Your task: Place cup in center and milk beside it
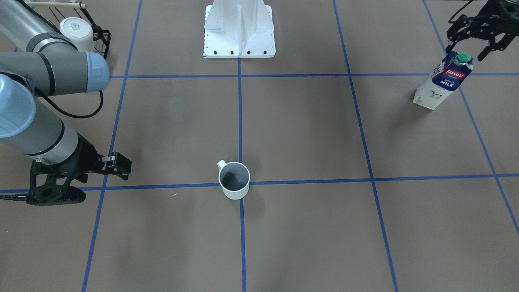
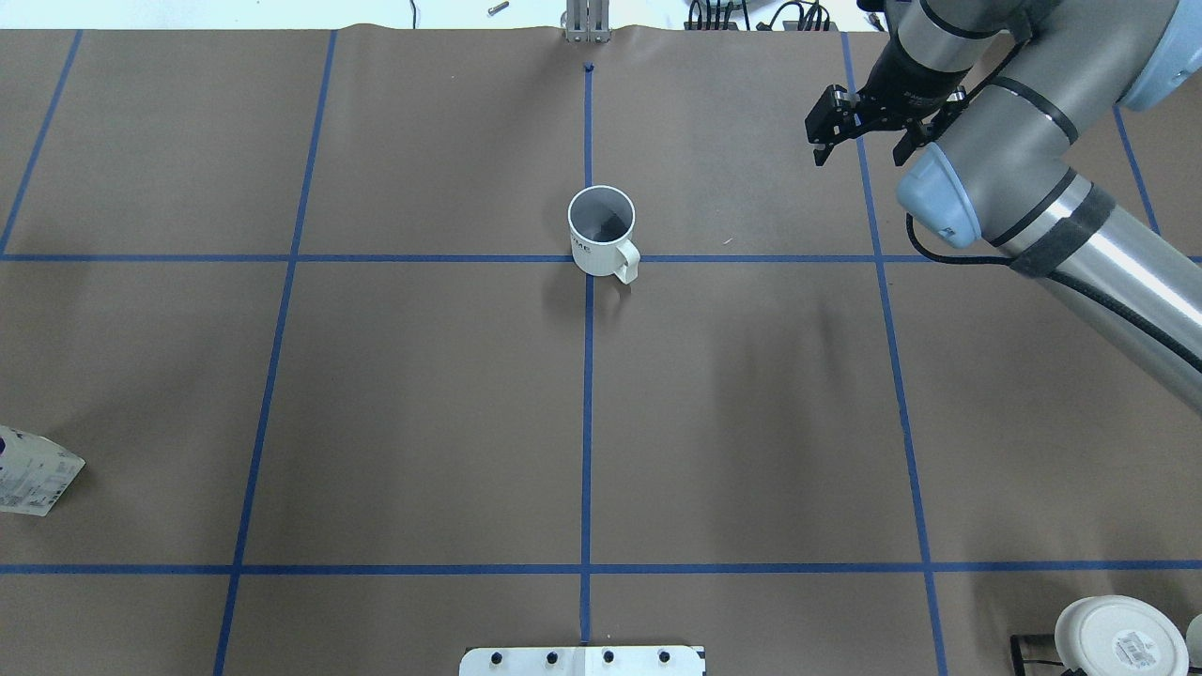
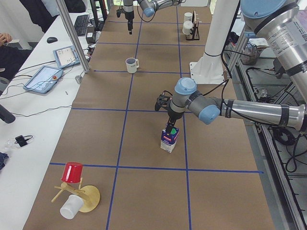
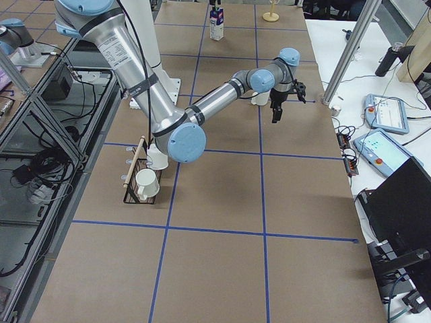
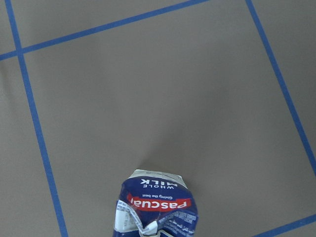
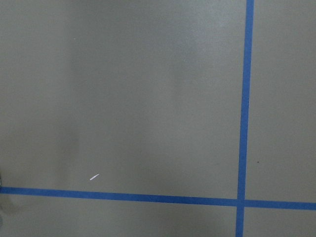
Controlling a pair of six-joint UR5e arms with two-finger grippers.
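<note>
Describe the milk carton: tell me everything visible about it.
The milk carton is a tall navy-blue and white carton, cardboard by its look, with a round green screw cap, a red Pascual logo and white WHOLE MILK lettering. Its gabled top looks crumpled. It stands upright on the brown table cover, inside a blue-taped square near the robot's left end. The left tool hangs open just over its cap; whether they touch cannot be told.

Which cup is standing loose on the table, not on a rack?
The white mug with the grey inside, upright at the central tape crossing. The rest are on the wire rack or the wooden stand.
</note>
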